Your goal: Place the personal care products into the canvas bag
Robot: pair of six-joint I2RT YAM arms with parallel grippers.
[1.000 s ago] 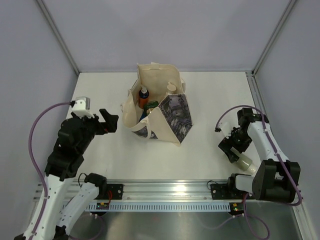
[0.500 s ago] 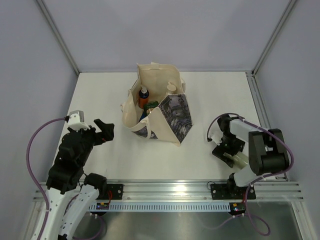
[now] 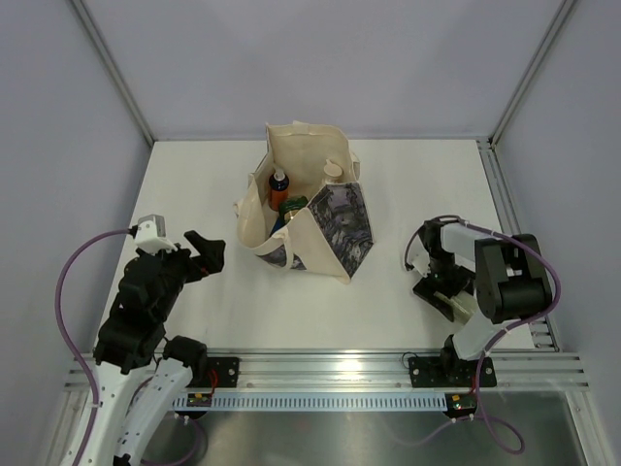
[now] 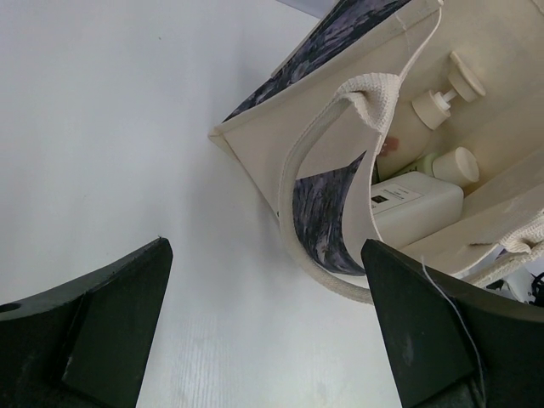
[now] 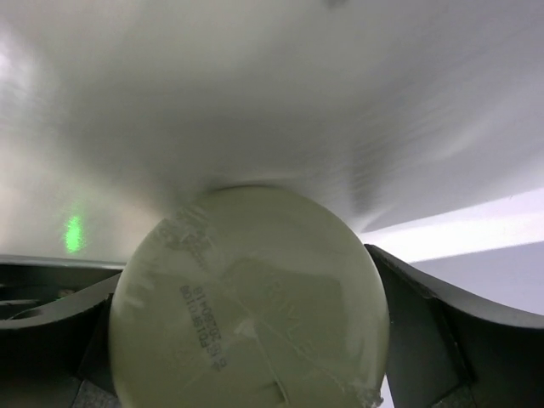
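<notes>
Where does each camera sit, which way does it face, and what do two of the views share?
Top: above and behind the arms, looking down at the table and bag; both arms, the left gripper and the right gripper show.
Left wrist: on the left arm, facing the bag's open top; its own fingers show.
Right wrist: on the right arm, close up on a bottle seen base-on; its own fingers flank it.
Shared: top and left wrist both show the bag.

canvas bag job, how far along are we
Done: orange spray bottle, white box and others sit inside the canvas bag. In hand: the right gripper straddles a sage-green bottle on the table, grip unclear. Remaining: carry it in; no other product visible outside.
</notes>
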